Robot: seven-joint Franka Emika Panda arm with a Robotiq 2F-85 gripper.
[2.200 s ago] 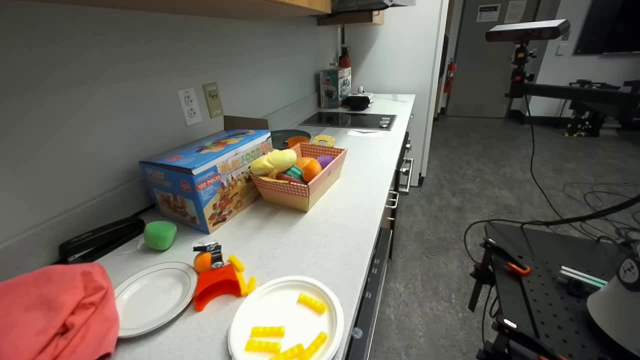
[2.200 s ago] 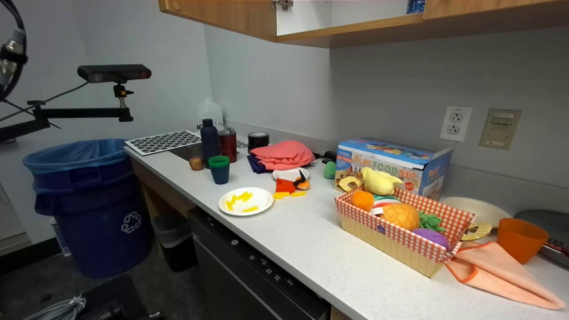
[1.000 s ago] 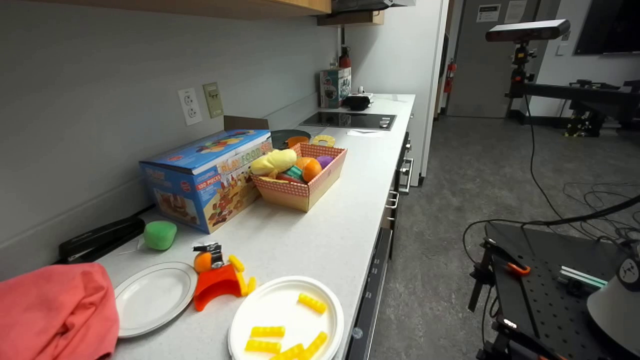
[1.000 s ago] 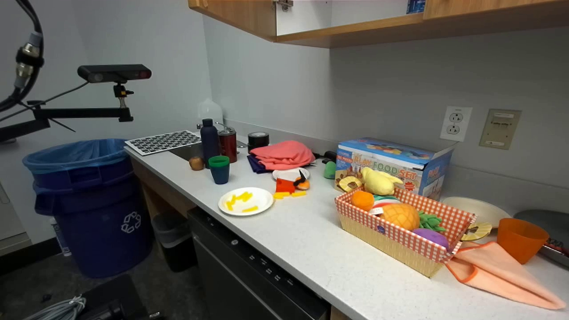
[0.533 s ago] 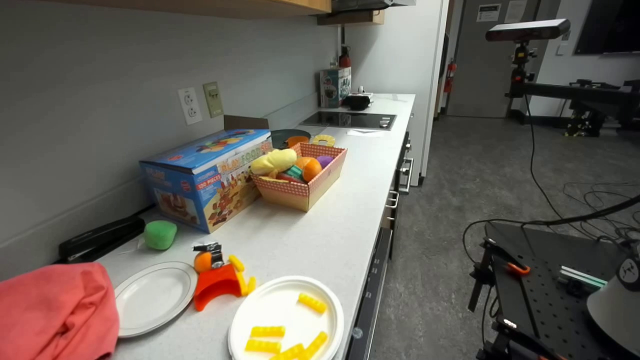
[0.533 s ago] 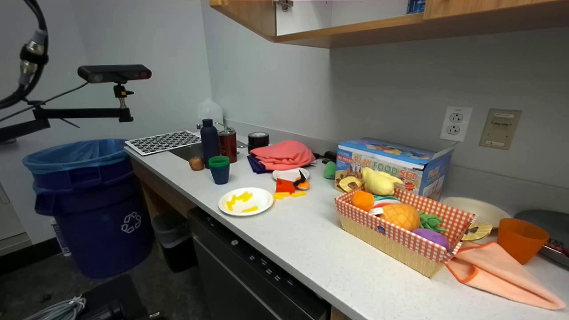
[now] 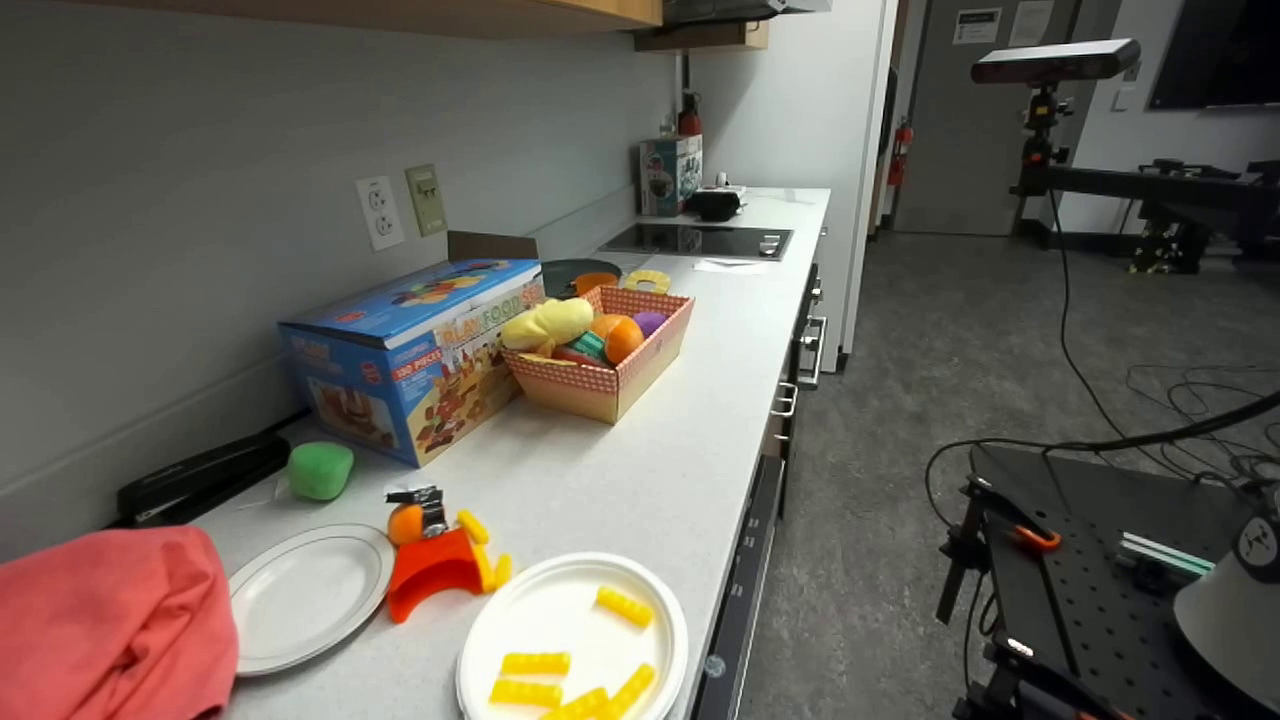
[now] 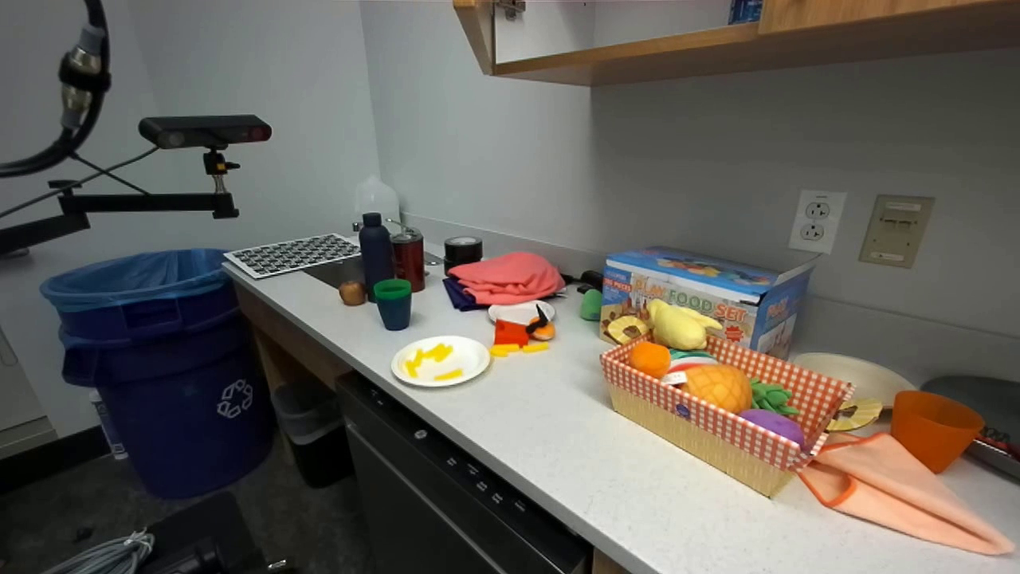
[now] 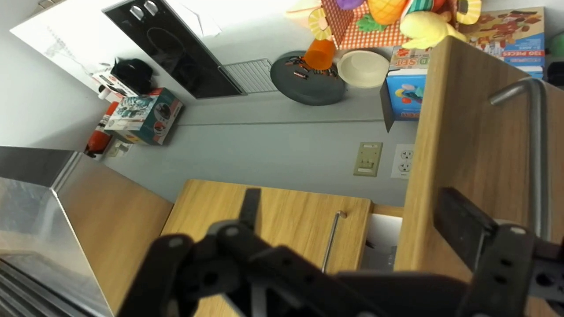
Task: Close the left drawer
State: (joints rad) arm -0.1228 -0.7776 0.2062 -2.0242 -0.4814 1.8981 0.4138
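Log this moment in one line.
light-brown wooden cabinet door with grey metal handle: ajar | black end effector: open | contact: unclear

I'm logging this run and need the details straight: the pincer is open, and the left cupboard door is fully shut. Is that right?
Not quite: the left door is open, not shut. The wrist view shows it swung out, with the white inside of the cupboard visible. The pincer is open, as you say.

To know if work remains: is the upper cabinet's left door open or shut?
Open: in an exterior view, the door stands outward, baring the white cabinet interior.
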